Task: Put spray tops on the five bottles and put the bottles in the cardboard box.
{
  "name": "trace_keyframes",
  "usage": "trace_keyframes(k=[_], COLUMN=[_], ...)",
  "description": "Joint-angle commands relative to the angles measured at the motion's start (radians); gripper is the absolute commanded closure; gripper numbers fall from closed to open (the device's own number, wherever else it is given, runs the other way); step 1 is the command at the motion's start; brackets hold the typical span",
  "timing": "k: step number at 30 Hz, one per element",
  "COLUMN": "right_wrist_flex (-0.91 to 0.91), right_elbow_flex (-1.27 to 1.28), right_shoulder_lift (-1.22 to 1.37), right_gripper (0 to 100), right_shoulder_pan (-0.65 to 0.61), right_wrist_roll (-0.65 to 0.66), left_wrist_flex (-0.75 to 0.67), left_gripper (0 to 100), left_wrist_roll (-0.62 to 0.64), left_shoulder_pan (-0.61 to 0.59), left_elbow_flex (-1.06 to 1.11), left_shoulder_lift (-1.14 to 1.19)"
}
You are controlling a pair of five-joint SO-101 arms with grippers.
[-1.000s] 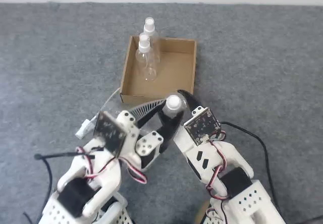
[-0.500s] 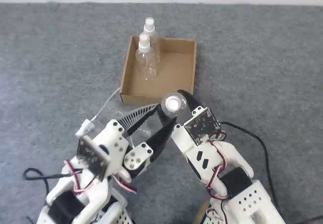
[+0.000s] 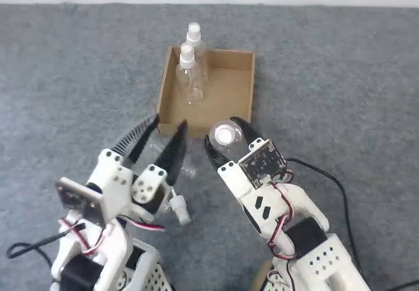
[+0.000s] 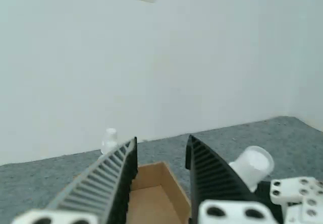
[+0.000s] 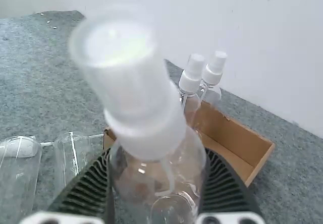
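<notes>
Progress — two capped bottles [image 3: 190,75] in the box [image 3: 230,93], upper centre; right gripper [image 3: 220,129] clamps a third bottle [image 3: 225,134], left gripper [image 3: 170,121] gapes empty.

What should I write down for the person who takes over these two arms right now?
Left tool: open, empty, raised before the box.
Right tool: shut on a topped bottle, near the box's front wall.
Done: two topped bottles stand in the box.
To do: box the held bottle; top and box the two bare bottles lying on the table; a loose spray top lies near them.
</notes>
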Motion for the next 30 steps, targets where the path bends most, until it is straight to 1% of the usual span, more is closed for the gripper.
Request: trace_keyframes(k=[1,4,8,12,15,19,26,30], right_wrist_flex=[0.053,0.087,0.082,0.085,0.084,0.074,0.074,0.074], right_elbow_flex=[-0.083,-0.107,-0.110,-0.130,-0.176,-0.267,-0.489,-0.580], right_shoulder_lift=[-0.027,-0.027,-0.027,-0.025,0.025,0.180,0.479,0.602], right_gripper=[94.8,94.8,94.8,96.5,99.2,98.4,98.3,98.3], right_shoulder_pan=[0.016,0.016,0.016,0.016,0.016,0.016,0.012,0.010], right_wrist_roll=[0.003,0.003,0.011,0.011,0.012,0.012,0.005,0.003], left_wrist_flex=[-0.054,-0.041,-0.026,-0.031,-0.032,-0.032,-0.029,-0.032], left_gripper=[86,86,86,86,86,86,86,86], left_wrist_roll=[0.014,0.014,0.021,0.023,0.048,0.123,0.129,0.129], left_shoulder_pan=[-0.064,-0.157,-0.299,-0.404,-0.437,-0.476,-0.586,-0.605], left_elbow_flex=[-0.019,-0.013,0.036,0.104,0.160,0.208,0.220,0.226], left_shoulder_lift=[-0.020,-0.020,-0.020,-0.020,-0.020,-0.020,-0.020,-0.020])
